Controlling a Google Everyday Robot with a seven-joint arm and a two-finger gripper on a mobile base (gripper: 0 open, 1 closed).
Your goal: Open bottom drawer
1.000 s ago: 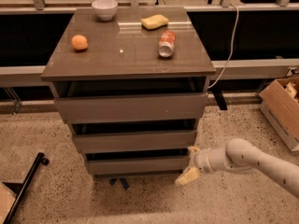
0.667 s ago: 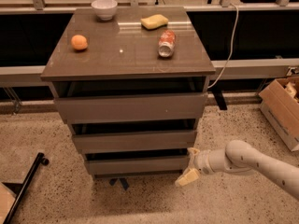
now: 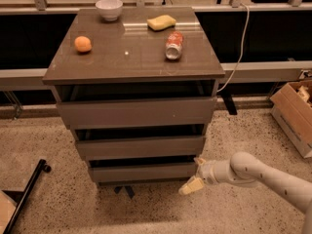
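Note:
The bottom drawer [image 3: 139,172] is the lowest of three grey-brown, handle-less fronts on the cabinet [image 3: 136,112], and looks the narrowest. My gripper [image 3: 195,173] comes in from the right on a white arm and sits at the drawer's right end. It is open: the upper fingertip [image 3: 200,161] is at the drawer's top right corner, and the lower one [image 3: 190,185] hangs below its front edge. A dark gap shows above the drawer front.
On the cabinet top lie an orange [image 3: 83,44], a white bowl [image 3: 108,8], a yellow sponge [image 3: 161,22] and a tipped can [image 3: 174,45]. A cardboard box [image 3: 294,113] stands on the floor at right. A black bar [image 3: 27,194] lies at lower left. A white cable [image 3: 237,57] hangs behind.

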